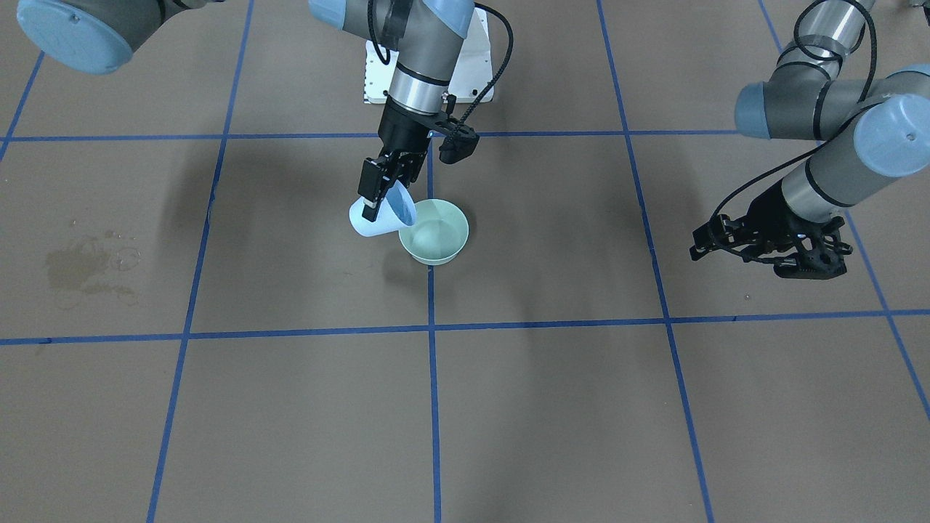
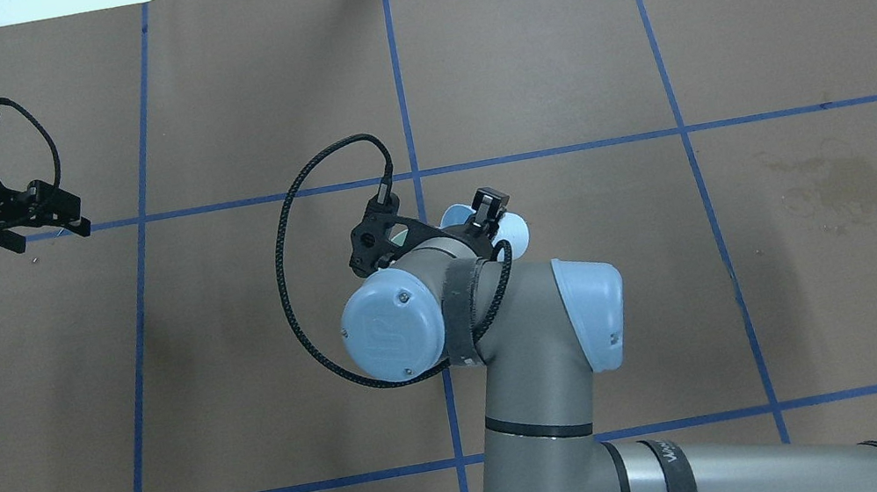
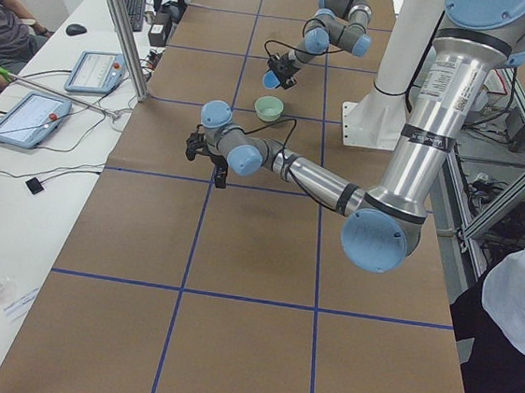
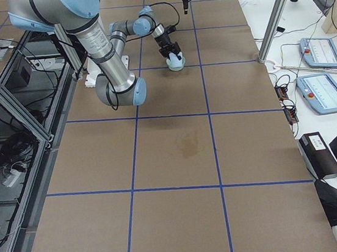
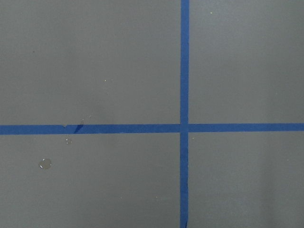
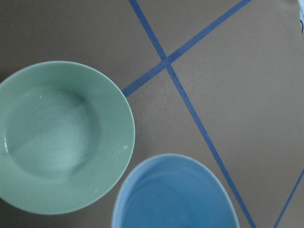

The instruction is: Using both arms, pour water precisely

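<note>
My right gripper point(image 1: 381, 202) is closed around the sides of a light blue cup point(image 1: 381, 221) and holds it tilted, its mouth toward a pale green bowl point(image 1: 455, 250) at the table's middle. In the right wrist view the cup point(image 6: 175, 194) is beside the bowl's rim point(image 6: 126, 142), and the water point(image 6: 47, 137) shows as faint ripples in the bowl. In the overhead view the right gripper point(image 2: 489, 215) and cup point(image 2: 514, 232) are mostly hidden by the arm. My left gripper point(image 1: 699, 243) point(image 2: 77, 215) is open and empty, far off to the side above the paper.
A damp stain point(image 1: 91, 265) point(image 2: 834, 184) marks the brown paper on my right side. Small droplets point(image 5: 45, 164) lie below the left wrist near a tape crossing. The white pedestal point(image 1: 481, 65) stands behind the bowl. Tablets point(image 3: 27, 115) and a metal post point(image 3: 120, 31) edge the table.
</note>
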You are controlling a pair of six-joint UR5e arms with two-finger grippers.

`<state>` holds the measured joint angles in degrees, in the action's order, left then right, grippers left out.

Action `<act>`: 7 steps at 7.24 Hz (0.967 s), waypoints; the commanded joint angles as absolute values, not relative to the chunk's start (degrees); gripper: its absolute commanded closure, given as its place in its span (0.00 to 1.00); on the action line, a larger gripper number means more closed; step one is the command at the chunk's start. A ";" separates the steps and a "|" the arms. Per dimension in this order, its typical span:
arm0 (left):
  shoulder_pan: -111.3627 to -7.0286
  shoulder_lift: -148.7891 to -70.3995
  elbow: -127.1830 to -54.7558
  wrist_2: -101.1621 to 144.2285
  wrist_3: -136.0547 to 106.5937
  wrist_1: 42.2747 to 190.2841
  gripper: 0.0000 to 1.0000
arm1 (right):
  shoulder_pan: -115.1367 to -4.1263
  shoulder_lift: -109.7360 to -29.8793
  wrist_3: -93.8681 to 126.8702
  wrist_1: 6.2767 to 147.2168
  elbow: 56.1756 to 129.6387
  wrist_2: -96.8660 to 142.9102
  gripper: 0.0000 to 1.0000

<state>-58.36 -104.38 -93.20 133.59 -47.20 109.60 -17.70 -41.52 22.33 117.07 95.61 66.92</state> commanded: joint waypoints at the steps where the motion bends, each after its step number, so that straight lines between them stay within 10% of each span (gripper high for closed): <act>1: -58.27 -104.33 -92.81 133.59 -47.20 109.60 0.01 | -16.45 -37.54 19.87 121.28 89.60 61.90 0.59; 7: -58.36 -104.33 -92.20 133.77 -47.28 109.78 0.01 | -12.04 -31.92 19.78 132.80 82.38 54.24 0.65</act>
<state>-58.28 -104.33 -92.23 133.74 -47.22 109.76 -12.14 -33.44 19.78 131.76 84.86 55.20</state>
